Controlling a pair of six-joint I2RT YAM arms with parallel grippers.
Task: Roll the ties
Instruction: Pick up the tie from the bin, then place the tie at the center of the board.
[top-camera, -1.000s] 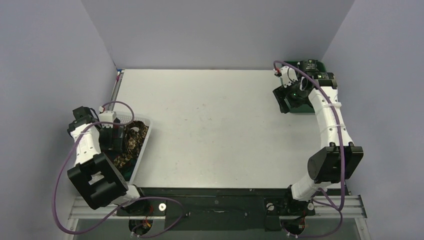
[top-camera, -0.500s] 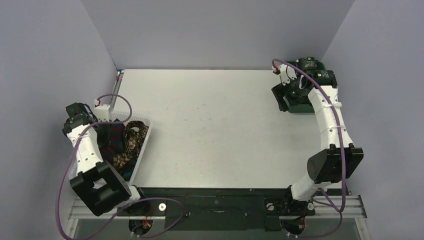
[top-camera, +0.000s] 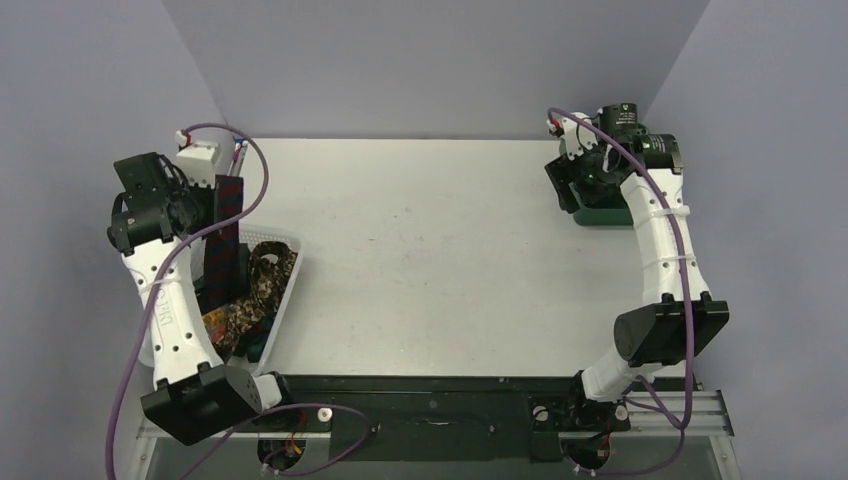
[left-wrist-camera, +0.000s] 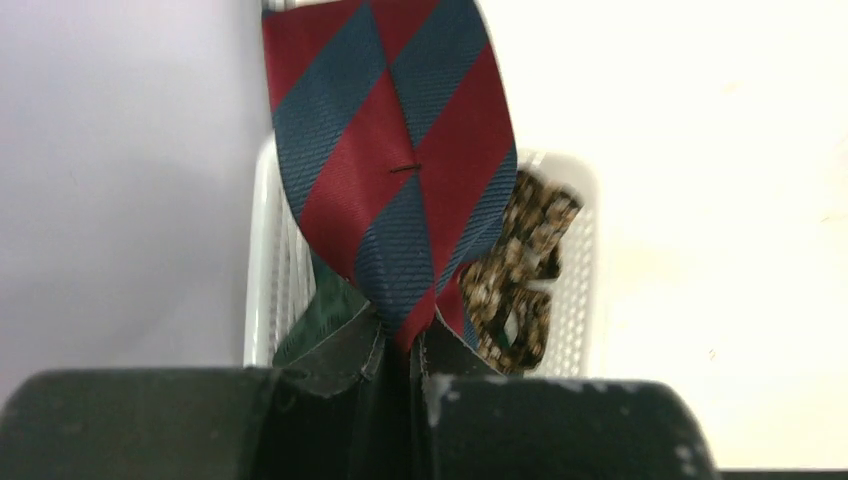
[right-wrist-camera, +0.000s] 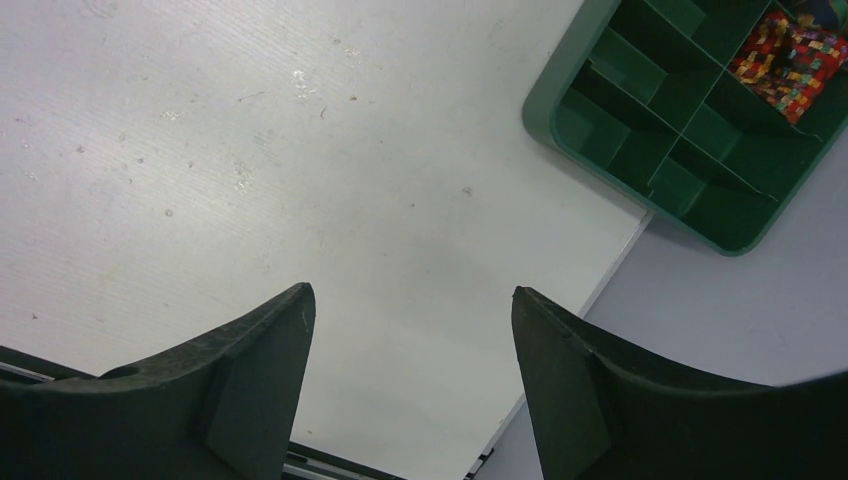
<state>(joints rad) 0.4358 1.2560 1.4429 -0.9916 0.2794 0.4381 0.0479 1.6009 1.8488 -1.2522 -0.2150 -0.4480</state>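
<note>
My left gripper (left-wrist-camera: 410, 345) is shut on the navy tie with red diagonal stripes (left-wrist-camera: 400, 150), pinching it near its narrow fold. In the top view that striped tie (top-camera: 224, 235) hangs from my raised left gripper (top-camera: 212, 192) down into the white mesh basket (top-camera: 291, 262). A brown-gold floral tie (left-wrist-camera: 515, 270) and a dark green tie (left-wrist-camera: 318, 322) lie in the basket below. The floral tie (top-camera: 262, 285) shows there in the top view too. My right gripper (right-wrist-camera: 410, 295) is open over bare table, nothing between its fingers. A multicoloured tie (right-wrist-camera: 790, 60) sits in one tray compartment.
The green compartment tray (right-wrist-camera: 620, 140) stands at the table's back right corner, just beyond my right gripper (top-camera: 575, 190). The basket (left-wrist-camera: 262, 280) sits against the left wall. The table edge (right-wrist-camera: 610, 265) runs close to the tray.
My left gripper closed on the striped tie in the basket and rose toward the back, pulling the tie up. The right arm drifted slightly toward the back.
</note>
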